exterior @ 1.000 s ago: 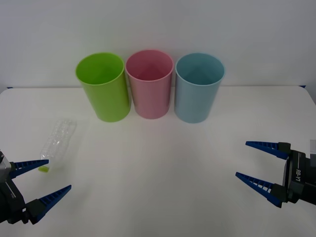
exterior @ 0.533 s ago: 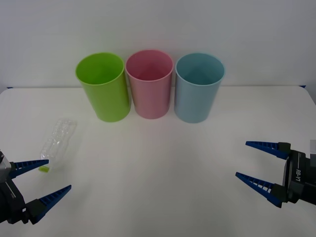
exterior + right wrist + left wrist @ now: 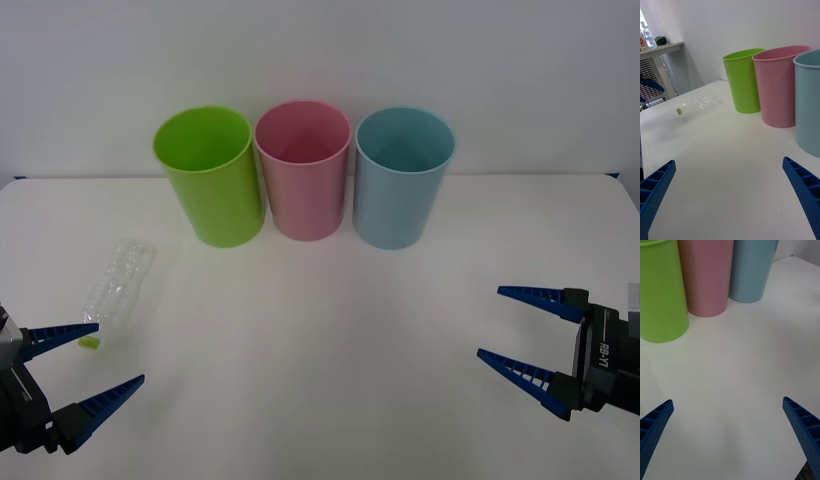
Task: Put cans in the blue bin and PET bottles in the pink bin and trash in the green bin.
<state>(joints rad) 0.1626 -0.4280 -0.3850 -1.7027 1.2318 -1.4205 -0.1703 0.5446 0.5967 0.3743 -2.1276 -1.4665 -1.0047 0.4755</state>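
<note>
nothing has changed over the last second: my arms hold the same pose and the bottle has not shifted, so sorting has not begun. my left gripper (image 3: 88, 361) sits at the lower left of the front view, fingers spread wide and empty. my right gripper (image 3: 516, 329) sits at the lower right, fingers likewise apart and empty.

the pet bottle (image 3: 118, 286) lies on its side on the white table (image 3: 330, 330) at the left, cap toward me, just ahead of my left fingers. the green bin (image 3: 209, 177), the pink bin (image 3: 303, 170) and the blue bin (image 3: 402, 178) stand upright in a tight row at the top centre, all looking empty.

i see no cans or trash. nothing blocks the way to the bottle; i judge the green bin crowds the path to the pink one.
</note>
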